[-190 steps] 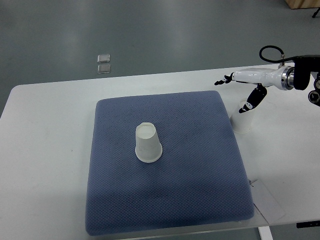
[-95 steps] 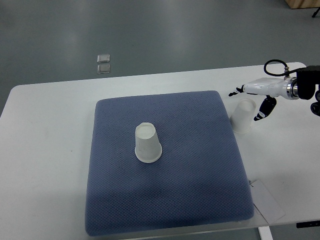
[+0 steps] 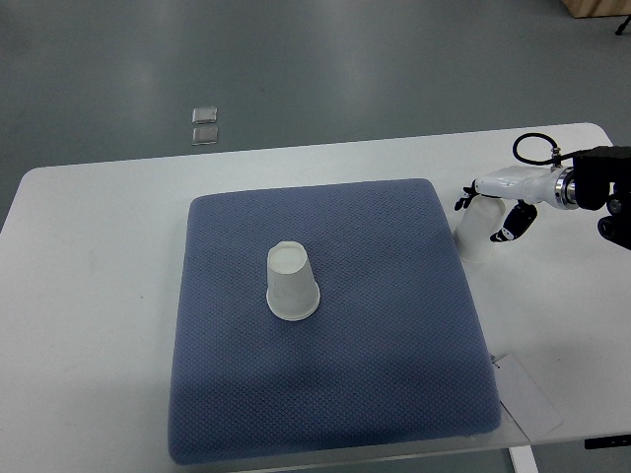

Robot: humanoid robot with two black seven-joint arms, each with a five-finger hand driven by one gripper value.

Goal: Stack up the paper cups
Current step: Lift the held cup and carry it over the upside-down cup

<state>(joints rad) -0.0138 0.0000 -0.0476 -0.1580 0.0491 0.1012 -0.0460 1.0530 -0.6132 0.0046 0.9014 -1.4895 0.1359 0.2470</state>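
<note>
One white paper cup [image 3: 292,284] stands upside down near the middle of the blue padded mat [image 3: 335,394]. A second white paper cup [image 3: 474,239] stands upside down on the white table [image 3: 89,296], just off the mat's right edge. My right hand [image 3: 486,217] comes in from the right edge and sits around the top of this second cup. Its fingers are open, the fingertips at the cup's left side and the dark thumb at its right. The cup's top is mostly in view. The left arm is out of view.
A white slip of paper [image 3: 527,394] lies by the mat's front right corner near the table edge. Two small clear squares [image 3: 205,126] lie on the grey floor beyond the table.
My right hand has pulled right and dropped lower, from above the second cup down around its top. Neither cup has moved.
</note>
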